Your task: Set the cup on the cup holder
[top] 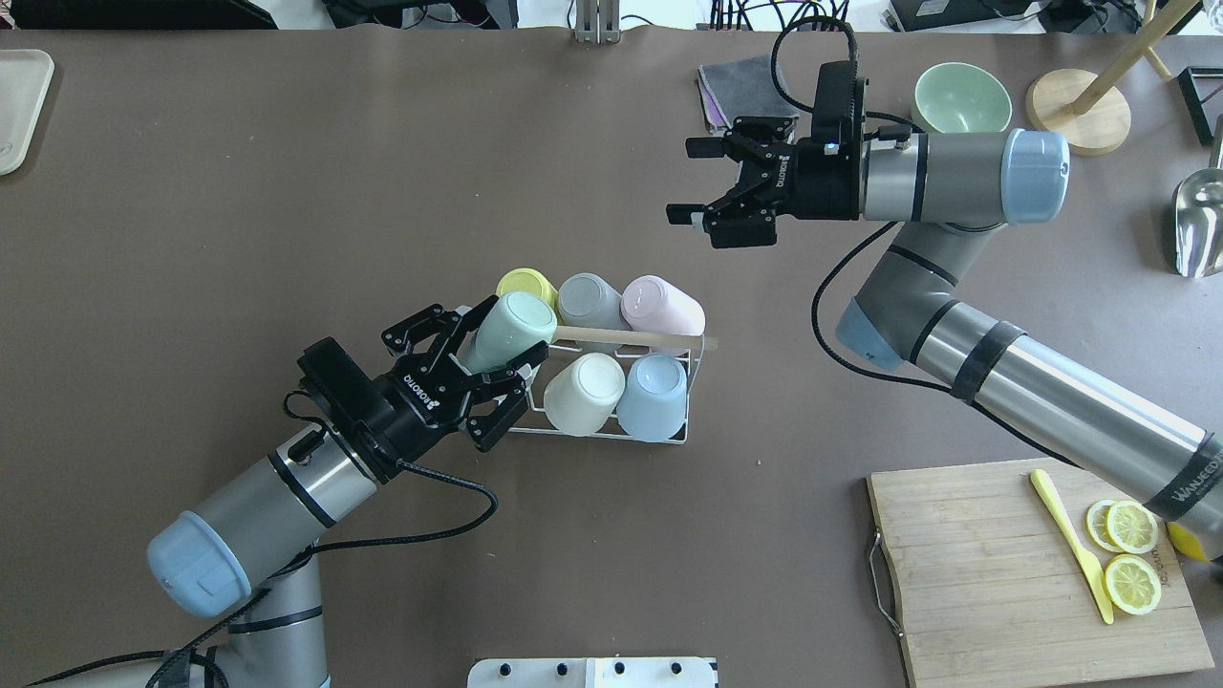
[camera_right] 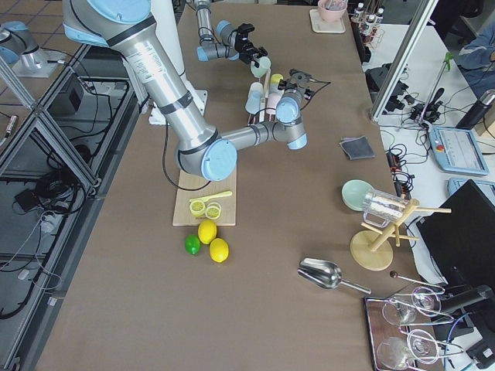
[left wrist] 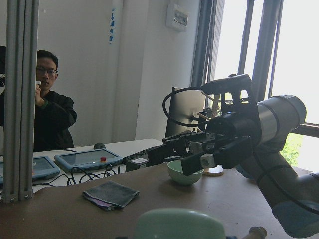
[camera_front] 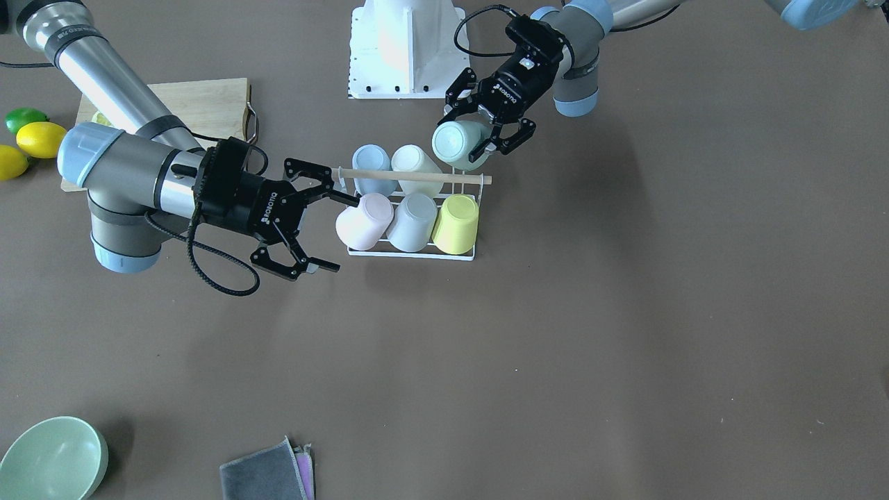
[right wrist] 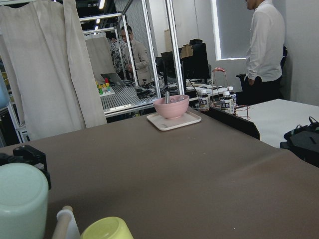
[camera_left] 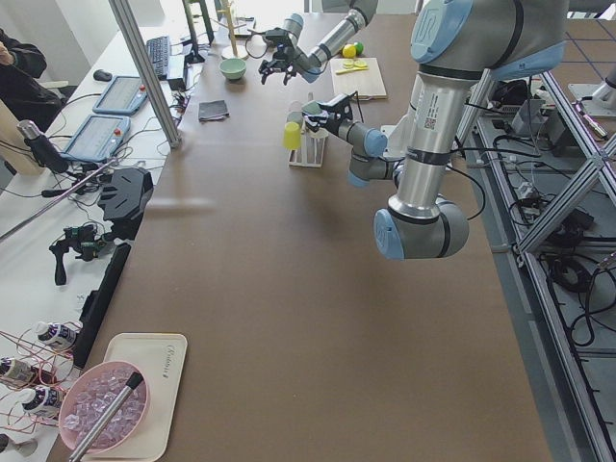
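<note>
Since the mint cup (top: 511, 325) looks smooth, rigid and light, likely slippery and chippable, the left gripper (top: 492, 352) pinches it across its round wall, tilted over the free corner of the white wire cup holder (top: 611, 435). The right gripper (top: 683, 182) hangs spread and empty, well apart.

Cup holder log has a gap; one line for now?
left hand: shut on mint cup at free corner of cup holder | five cups racked | right hand: open
</note>
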`<move>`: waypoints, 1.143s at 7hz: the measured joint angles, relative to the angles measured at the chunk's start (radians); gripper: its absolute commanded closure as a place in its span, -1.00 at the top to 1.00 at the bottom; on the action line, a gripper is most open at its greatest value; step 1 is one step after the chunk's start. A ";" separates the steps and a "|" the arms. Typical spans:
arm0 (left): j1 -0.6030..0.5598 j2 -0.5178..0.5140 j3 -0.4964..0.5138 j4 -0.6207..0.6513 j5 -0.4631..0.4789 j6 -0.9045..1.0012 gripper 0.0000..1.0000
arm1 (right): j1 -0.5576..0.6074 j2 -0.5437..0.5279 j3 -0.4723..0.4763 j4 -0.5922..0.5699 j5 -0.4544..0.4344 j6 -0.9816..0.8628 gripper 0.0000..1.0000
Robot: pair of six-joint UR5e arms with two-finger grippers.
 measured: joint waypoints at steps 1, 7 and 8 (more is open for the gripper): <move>0.002 0.000 0.005 -0.001 0.000 0.000 -1.00 | 0.062 0.004 -0.035 -0.012 0.092 0.021 0.98; 0.004 0.004 0.016 -0.032 0.000 0.000 0.96 | 0.281 0.059 -0.386 -0.148 0.417 -0.070 0.99; 0.002 0.004 0.014 -0.046 0.000 0.000 0.96 | 0.289 0.073 -0.440 -0.201 0.437 -0.083 1.00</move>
